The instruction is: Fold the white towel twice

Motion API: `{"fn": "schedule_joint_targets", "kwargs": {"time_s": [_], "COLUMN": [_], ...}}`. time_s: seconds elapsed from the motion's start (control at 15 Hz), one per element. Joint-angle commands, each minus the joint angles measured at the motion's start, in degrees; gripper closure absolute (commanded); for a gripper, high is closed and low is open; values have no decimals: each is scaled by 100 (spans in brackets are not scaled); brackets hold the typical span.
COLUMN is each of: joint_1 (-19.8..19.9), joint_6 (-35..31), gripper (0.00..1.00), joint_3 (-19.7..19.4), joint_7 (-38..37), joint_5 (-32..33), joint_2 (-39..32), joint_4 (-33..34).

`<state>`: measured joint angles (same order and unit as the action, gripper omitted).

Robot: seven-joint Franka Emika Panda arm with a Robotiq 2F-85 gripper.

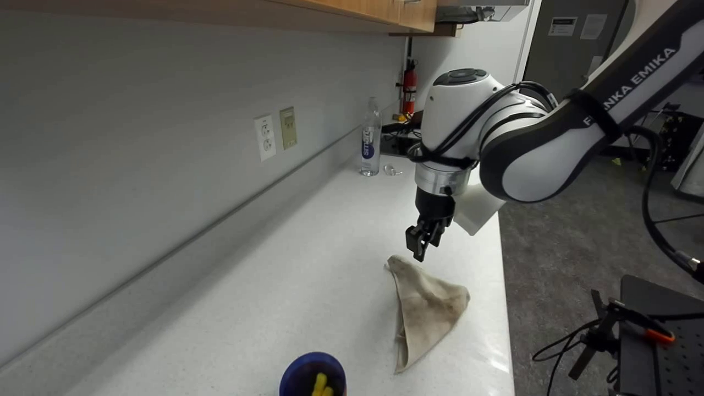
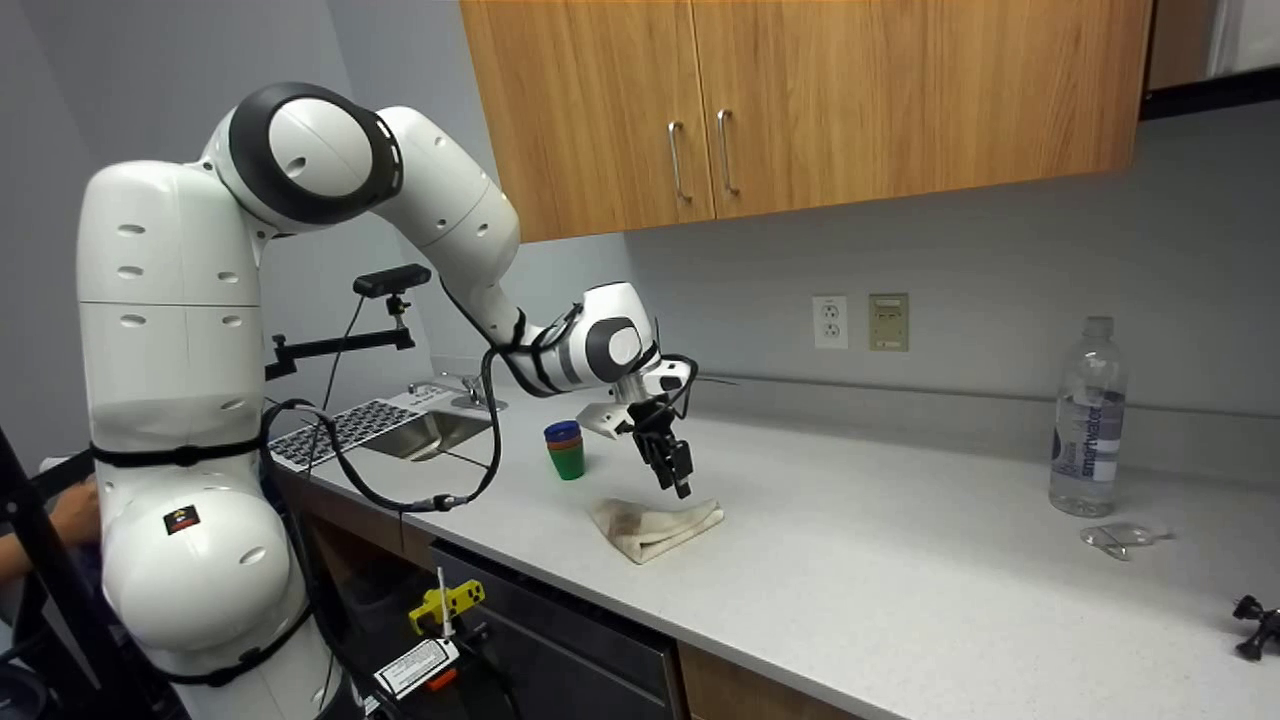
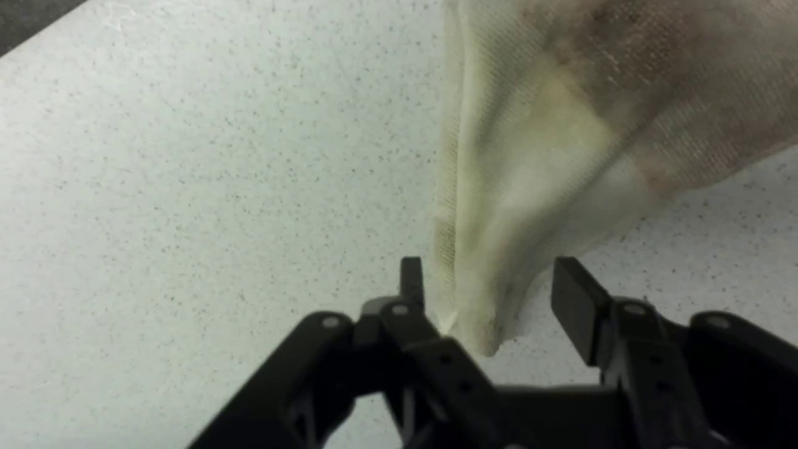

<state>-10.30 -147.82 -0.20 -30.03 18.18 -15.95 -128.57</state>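
The white towel [image 1: 432,305] lies on the counter as a roughly triangular, layered piece with brownish stains. It also shows in an exterior view [image 2: 655,528] near the counter's front edge. In the wrist view the towel [image 3: 548,156] narrows to a corner that lies between the two fingers as seen from above. My gripper [image 3: 487,277] is open, with nothing held. In both exterior views the gripper [image 1: 423,247] [image 2: 678,480] points down and hangs a little above the counter, just beyond the towel's narrow corner. The fingers appear apart from the cloth.
A blue cup [image 1: 313,371] stands near the towel; in an exterior view it is a stack of coloured cups [image 2: 565,452]. A water bottle [image 2: 1088,430] and a clear plastic item [image 2: 1118,540] stand farther along. A sink [image 2: 430,436] and the wall border the counter.
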Motion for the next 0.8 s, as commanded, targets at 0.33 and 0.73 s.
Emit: {"fn": "schedule_joint_targets", "kwargs": {"time_s": [0.33, 0.73], "joint_1": [-64, -55], "joint_6": [5, 113], "gripper": [0, 0], "joint_3": [117, 432], "joint_7": [76, 375], "joint_5": [-550, -1158], "joint_2": [202, 952], "joint_4": [-230, -816]}}
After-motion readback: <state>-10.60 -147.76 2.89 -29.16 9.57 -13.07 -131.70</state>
